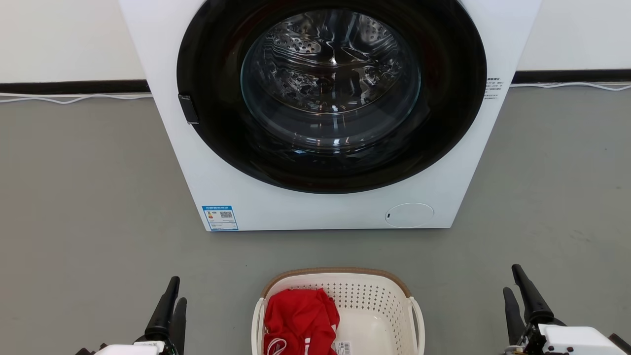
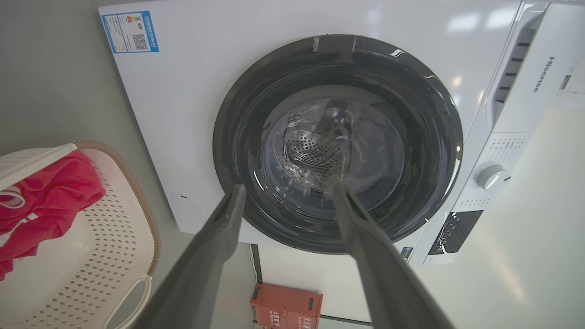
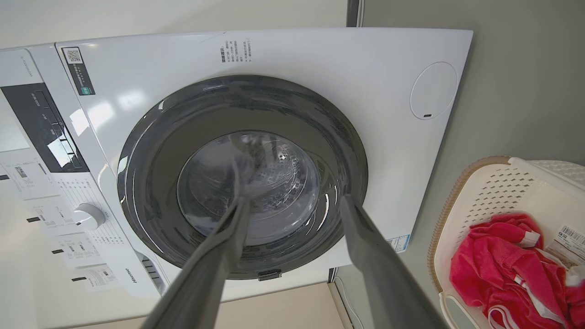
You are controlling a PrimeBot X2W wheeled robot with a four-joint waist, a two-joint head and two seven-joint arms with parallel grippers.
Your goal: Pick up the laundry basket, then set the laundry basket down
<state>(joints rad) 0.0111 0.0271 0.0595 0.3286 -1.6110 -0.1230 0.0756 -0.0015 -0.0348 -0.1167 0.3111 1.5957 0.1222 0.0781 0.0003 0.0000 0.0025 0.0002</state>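
Sitting at 6 o'clock on grey floor (image 1: 88,197) before the washer (image 1: 315,207) at 12, basket (image 1: 389,296) holding red cloth (image 1: 300,315) and barcode sticker (image 1: 343,347), left gripper (image 1: 177,290) at 8 and right gripper (image 1: 511,278) at 4, fingers apart.

- Basket (image 1: 379,305): cream-white plastic with perforated walls, a brown rim and a loop handle on each side.
- Stands upright on the floor (image 1: 98,222) at bottom centre of the head view, cut by the lower edge.
- Red cloth (image 1: 300,315) fills its left half; barcode sticker (image 1: 343,347) on the inner bottom.
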